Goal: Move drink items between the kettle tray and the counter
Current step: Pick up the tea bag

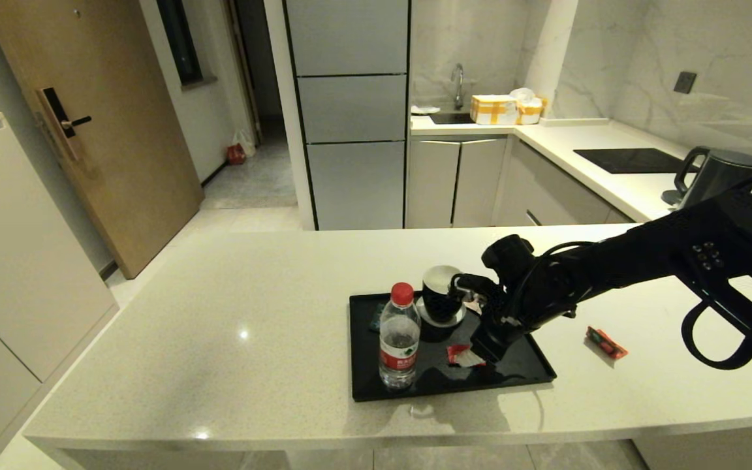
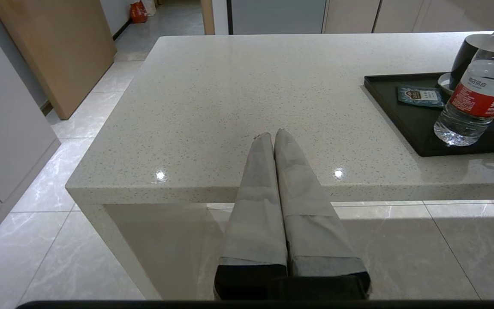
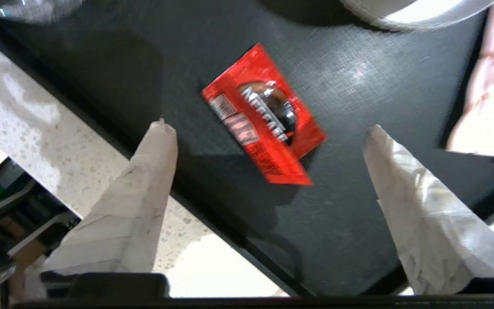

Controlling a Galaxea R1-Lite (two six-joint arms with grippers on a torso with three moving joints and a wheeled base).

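One red sachet (image 3: 264, 118) lay flat on the tray (image 1: 363, 385), its long axis slanting inside the front rim, dark print facing up. The right gripper (image 3: 268, 133) hung over it, fingers wide apart. The second sachet (image 1: 606, 343) lay on the counter (image 1: 219, 326). A bottle (image 1: 399, 339) and cup (image 1: 441, 297) stood nearby. The left gripper (image 2: 274, 136) was closed, off the counter's edge.

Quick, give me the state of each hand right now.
Left hand: shut, empty, parked off the counter's near edge.
Right hand: open, empty, over the red sachet lying in the kettle tray.
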